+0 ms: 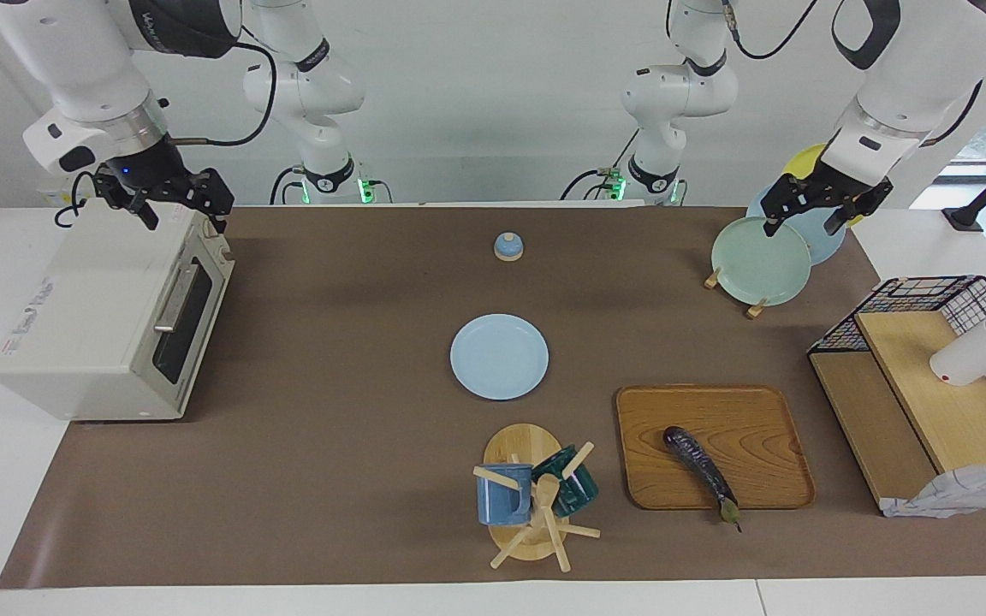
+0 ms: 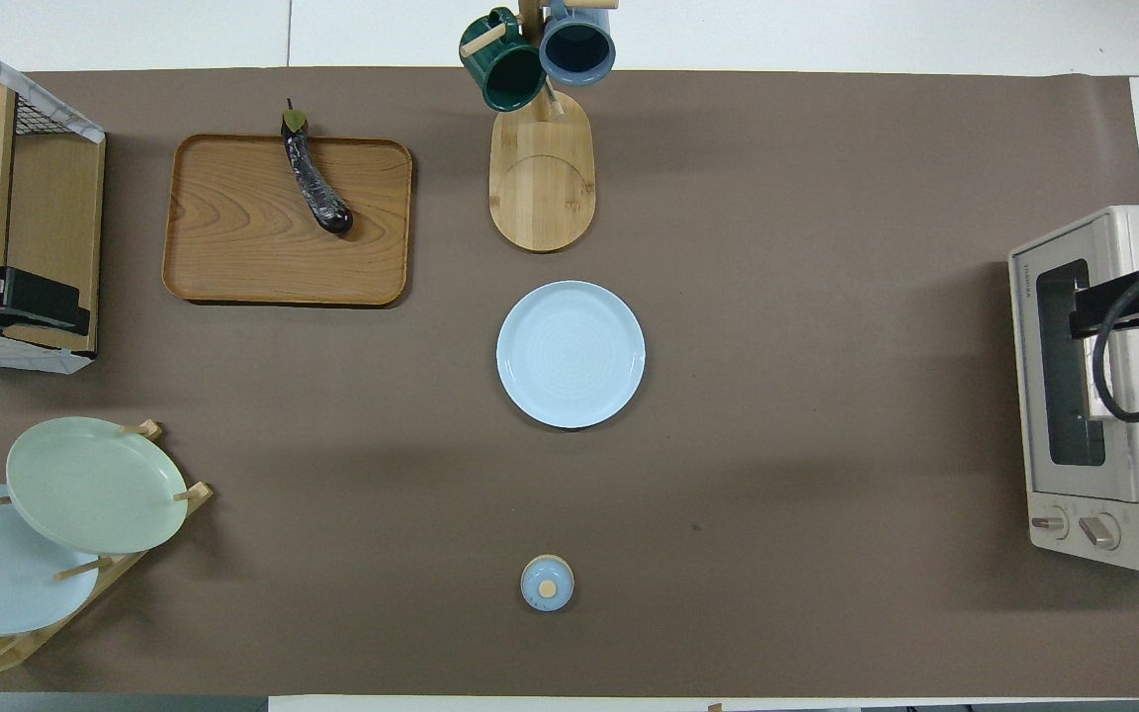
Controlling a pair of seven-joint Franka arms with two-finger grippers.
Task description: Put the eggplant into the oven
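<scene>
The eggplant is dark purple with a green stem tip. It lies on a wooden tray toward the left arm's end of the table, its stem over the tray's edge farthest from the robots. It also shows in the overhead view. The off-white oven stands at the right arm's end with its dark glass door shut; it also shows in the overhead view. My right gripper is open and empty over the oven's top. My left gripper is open and empty near the wire shelf.
A light blue plate lies mid-table. A mug tree with a blue and a green mug stands beside the tray. A plate rack holds three plates. A small blue knobbed lid lies near the robots. A wire shelf holds a white cup.
</scene>
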